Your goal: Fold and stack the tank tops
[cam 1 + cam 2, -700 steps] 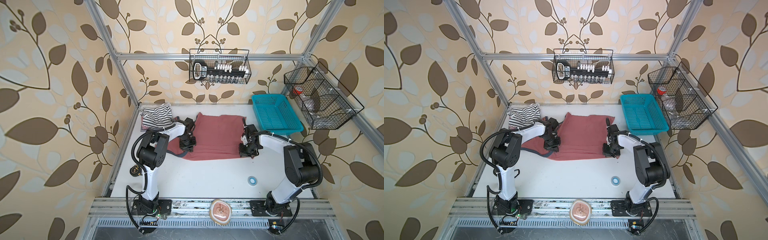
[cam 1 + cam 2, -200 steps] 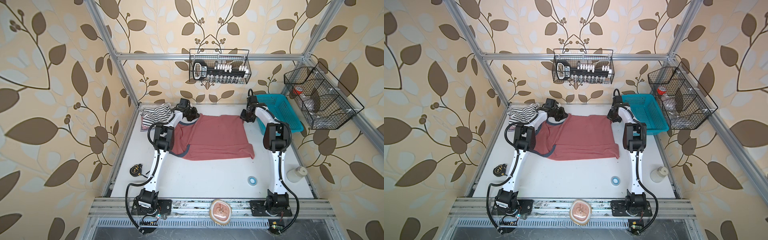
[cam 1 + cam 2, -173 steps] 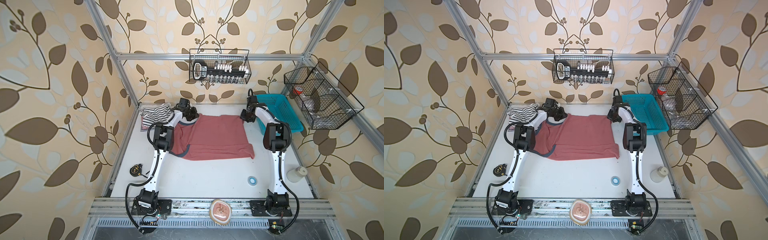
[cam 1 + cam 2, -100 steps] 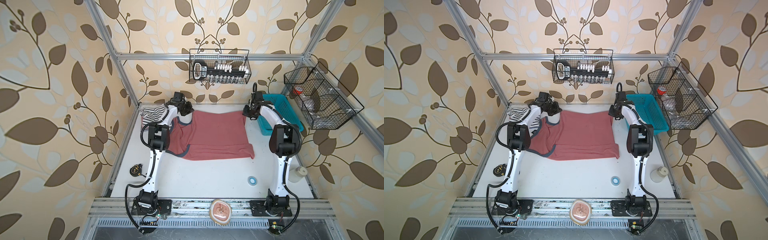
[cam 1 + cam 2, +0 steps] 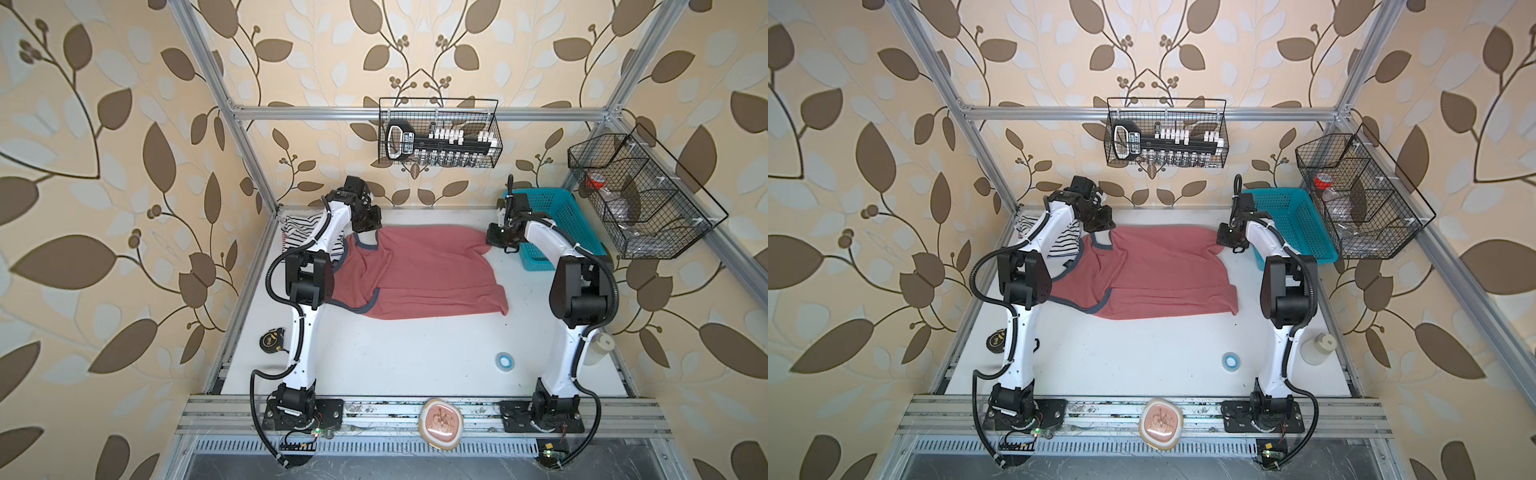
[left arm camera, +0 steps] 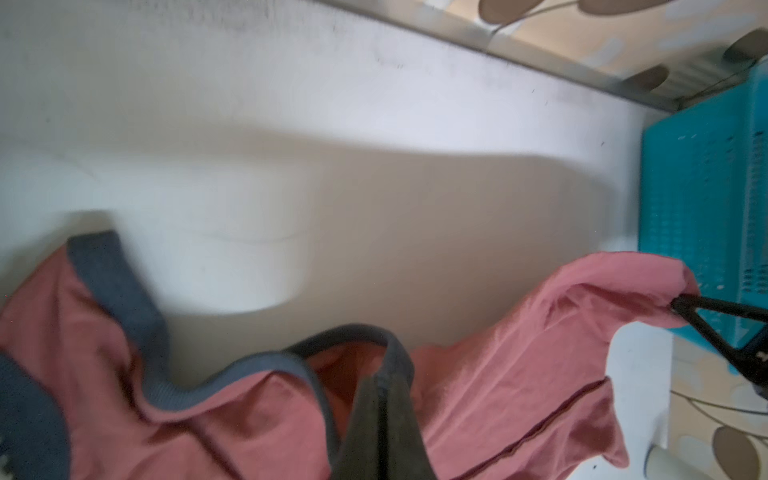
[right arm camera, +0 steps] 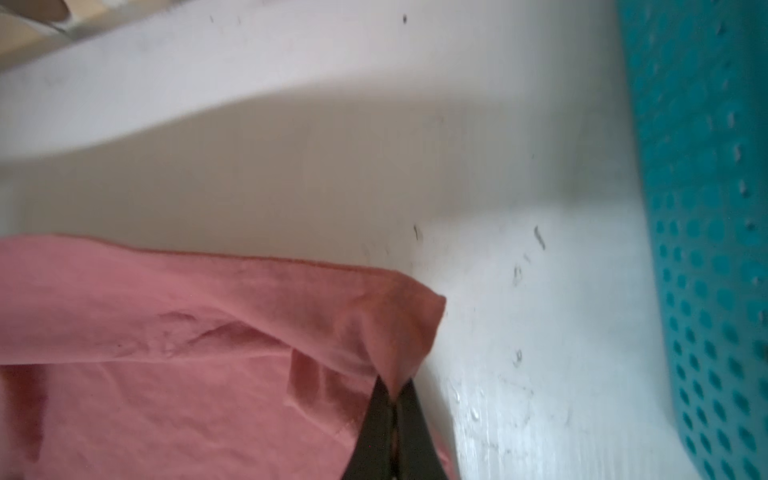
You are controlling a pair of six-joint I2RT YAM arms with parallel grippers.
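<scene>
The dusty red tank top [image 5: 419,276] [image 5: 1154,274] with grey-blue trim lies spread across the back of the white table in both top views. My left gripper [image 5: 369,233] [image 5: 1101,232] is shut on its trimmed strap, and in the left wrist view the left gripper [image 6: 384,376] pinches the grey-blue band. My right gripper [image 5: 493,242] [image 5: 1224,244] [image 7: 392,388] is shut on the top's far right corner, held slightly off the table. A black-and-white striped tank top [image 5: 300,226] [image 5: 1065,243] lies at the back left, partly hidden by the left arm.
A teal basket [image 5: 555,216] stands just right of the right gripper. Wire baskets hang on the back wall [image 5: 438,139] and right wall [image 5: 640,199]. A tape measure [image 5: 270,340], a blue tape roll [image 5: 505,359] and a white bottle [image 5: 598,347] sit nearer the front.
Both grippers have moved from mid-table to the back and gripped the red top's far edge. In the last second they lifted it a little and moved slightly apart, stretching the far edge.
</scene>
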